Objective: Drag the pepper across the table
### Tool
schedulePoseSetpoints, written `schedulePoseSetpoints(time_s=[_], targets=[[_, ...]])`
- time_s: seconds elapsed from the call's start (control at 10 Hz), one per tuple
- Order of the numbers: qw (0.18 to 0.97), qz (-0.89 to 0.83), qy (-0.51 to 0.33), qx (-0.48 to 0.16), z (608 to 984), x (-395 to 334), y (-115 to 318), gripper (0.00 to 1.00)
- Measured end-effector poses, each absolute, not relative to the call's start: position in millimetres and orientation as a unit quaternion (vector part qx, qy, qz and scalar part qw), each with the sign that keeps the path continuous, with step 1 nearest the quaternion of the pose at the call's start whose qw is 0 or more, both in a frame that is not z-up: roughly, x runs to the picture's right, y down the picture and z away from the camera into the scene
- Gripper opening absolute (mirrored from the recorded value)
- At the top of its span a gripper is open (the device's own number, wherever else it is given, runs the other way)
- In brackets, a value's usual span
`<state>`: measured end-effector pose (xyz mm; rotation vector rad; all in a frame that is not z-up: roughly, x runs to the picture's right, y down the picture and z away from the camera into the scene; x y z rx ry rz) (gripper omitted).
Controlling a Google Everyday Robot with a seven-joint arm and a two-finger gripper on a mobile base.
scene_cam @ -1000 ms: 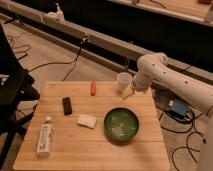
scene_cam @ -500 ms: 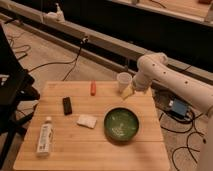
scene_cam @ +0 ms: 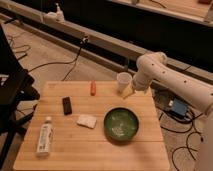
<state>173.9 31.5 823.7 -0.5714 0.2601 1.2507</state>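
The pepper (scene_cam: 93, 88) is a small orange-red item lying near the far edge of the light wooden table (scene_cam: 95, 150), left of the middle. My gripper (scene_cam: 127, 92) hangs at the end of the white arm over the table's far right part, just beside a white cup (scene_cam: 123, 80). It is about a hand's width to the right of the pepper and apart from it.
A green bowl (scene_cam: 121, 123) sits right of the middle. A black block (scene_cam: 66, 105), a white sponge (scene_cam: 86, 120) and a white tube (scene_cam: 44, 138) lie on the left half. Cables and a blue box (scene_cam: 177, 108) are on the floor to the right.
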Motion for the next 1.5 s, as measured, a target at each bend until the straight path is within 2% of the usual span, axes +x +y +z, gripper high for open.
schedulePoseSetpoints(time_s=[0.2,0.4,0.7,1.2,1.5], targets=[[0.77,0.57,0.117,-0.263,837.1,138.1,19.8,0.8],[0.778,0.554,0.097,-0.279,845.8,71.0,12.9,0.8],[0.774,0.544,0.065,-0.316,838.6,-8.8,14.8,0.8],[0.77,0.554,0.089,-0.303,845.5,12.2,13.4,0.8],[0.734,0.595,0.103,-0.312,876.3,-1.6,8.1,0.8]])
